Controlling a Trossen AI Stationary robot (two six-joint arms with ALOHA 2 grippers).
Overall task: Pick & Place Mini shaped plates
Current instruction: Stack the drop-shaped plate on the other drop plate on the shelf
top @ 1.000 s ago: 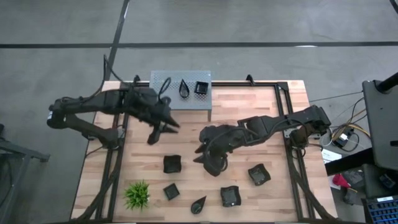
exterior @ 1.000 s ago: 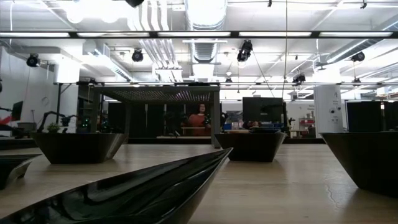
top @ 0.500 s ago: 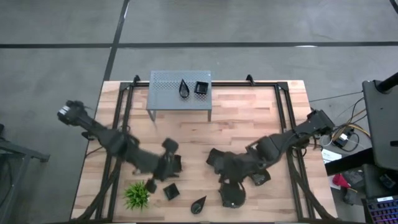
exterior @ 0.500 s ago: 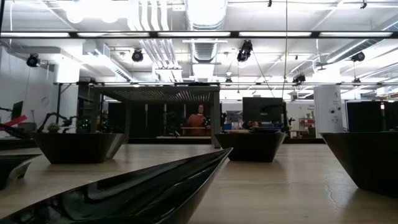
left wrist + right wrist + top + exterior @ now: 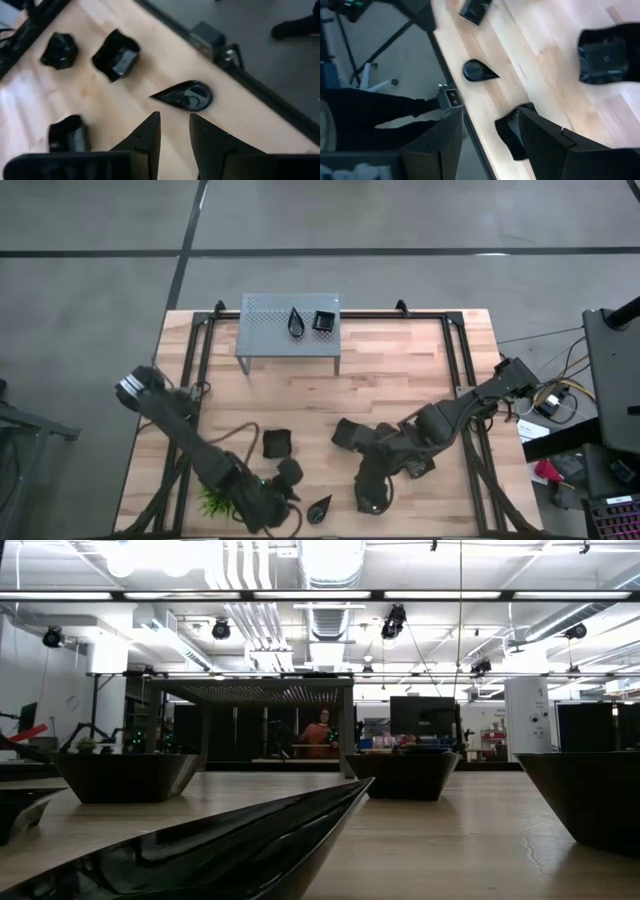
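Note:
The mini shaped plates are glossy black. A teardrop plate (image 5: 320,508) (image 5: 187,95) lies flat near the table's near edge. My left gripper (image 5: 290,510) (image 5: 174,117) hovers just left of it, open, with nothing between its fingers. My right gripper (image 5: 372,498) (image 5: 490,111) stands part open above a square plate (image 5: 507,132) at the near right. More square plates (image 5: 277,443) (image 5: 605,57) rest on the wood. A teardrop plate (image 5: 297,322) and a square plate (image 5: 324,321) sit on the grey rack (image 5: 265,330) at the far edge. The low view shows plates (image 5: 250,840) but no gripper.
A small spiky green plant (image 5: 215,500) stands at the near left, beside my left arm. A black metal frame (image 5: 455,380) runs along the table's sides. Bare wood (image 5: 390,370) lies between the rack and the plates. A person shows far off in the room (image 5: 320,735).
My left gripper has swung from beside the rack toward the table's near edge and down, rolling as it went, and now stands beside the teardrop plate. My right gripper has moved toward the near edge and stands over a square plate. No plate has visibly moved.

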